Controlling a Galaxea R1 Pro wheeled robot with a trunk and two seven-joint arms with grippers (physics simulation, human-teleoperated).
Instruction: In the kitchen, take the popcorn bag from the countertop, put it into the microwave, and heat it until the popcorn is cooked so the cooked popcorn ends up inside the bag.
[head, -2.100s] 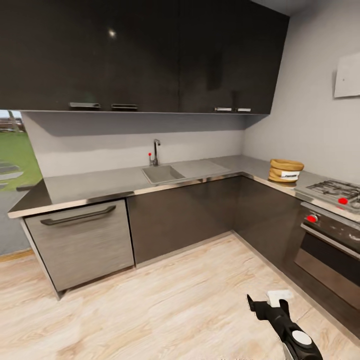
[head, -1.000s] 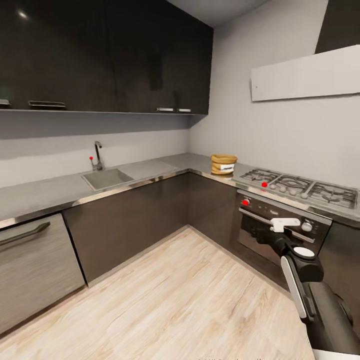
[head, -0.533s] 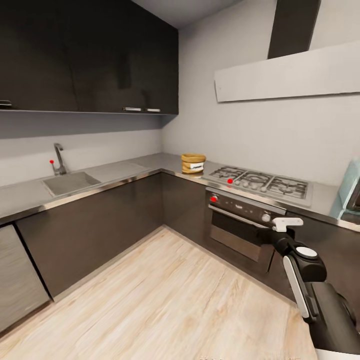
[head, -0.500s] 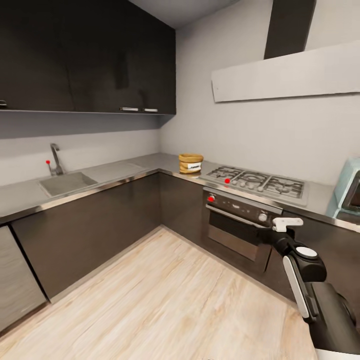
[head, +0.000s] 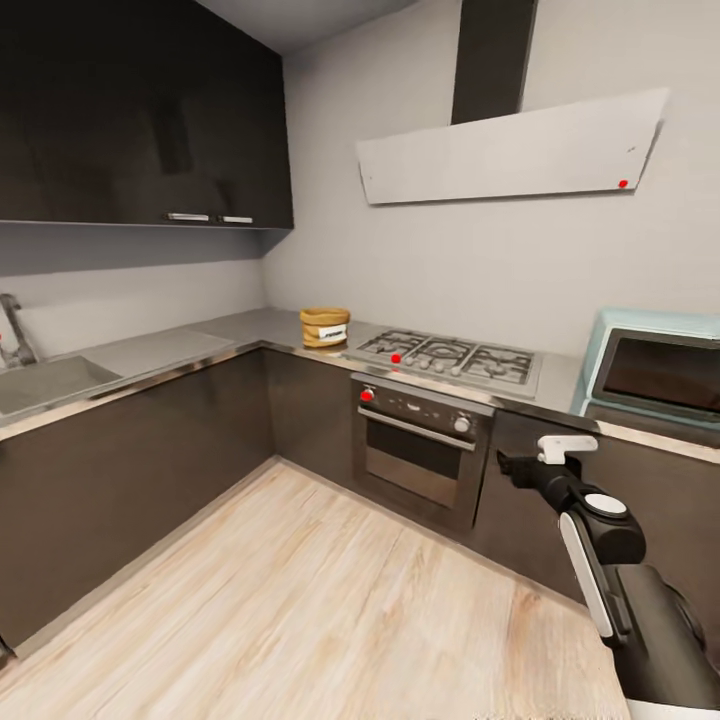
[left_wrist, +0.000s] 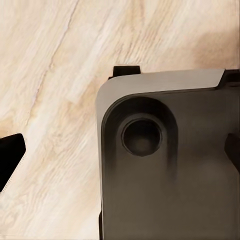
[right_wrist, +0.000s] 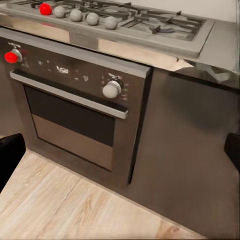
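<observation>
From the head camera, the popcorn bag (head: 325, 327) stands upright on the tabletop (head: 240, 328) near the far corner, just left of the gas hob (head: 448, 358). It looks a soft, light sack, so it should crush easily; I judge the rolled rim or the sides just under it the best hold, with a gentle squeeze. The microwave (head: 655, 374) sits on the right beyond the hob, its dark door shut. The right gripper (head: 545, 462) hangs low in front of the cabinet fronts, well apart from the bag; whether its jaws are apart or together cannot be told here. The wood floor (head: 300, 580) gives wide open room to drive up; the tabletop's thin edge and the oven (head: 418, 458) handle are what could catch an arm.

In the left wrist camera, the floor lies below with a dark rounded part of the robot (left_wrist: 165, 170) over it. Dark finger tips (left_wrist: 10, 155) sit at both margins, so these jaws are apart and empty.

In the right wrist camera, the oven front and hob knobs (right_wrist: 82, 16) face the camera. Dark tips (right_wrist: 9, 155) at both margins suggest jaws apart, holding nothing.
</observation>
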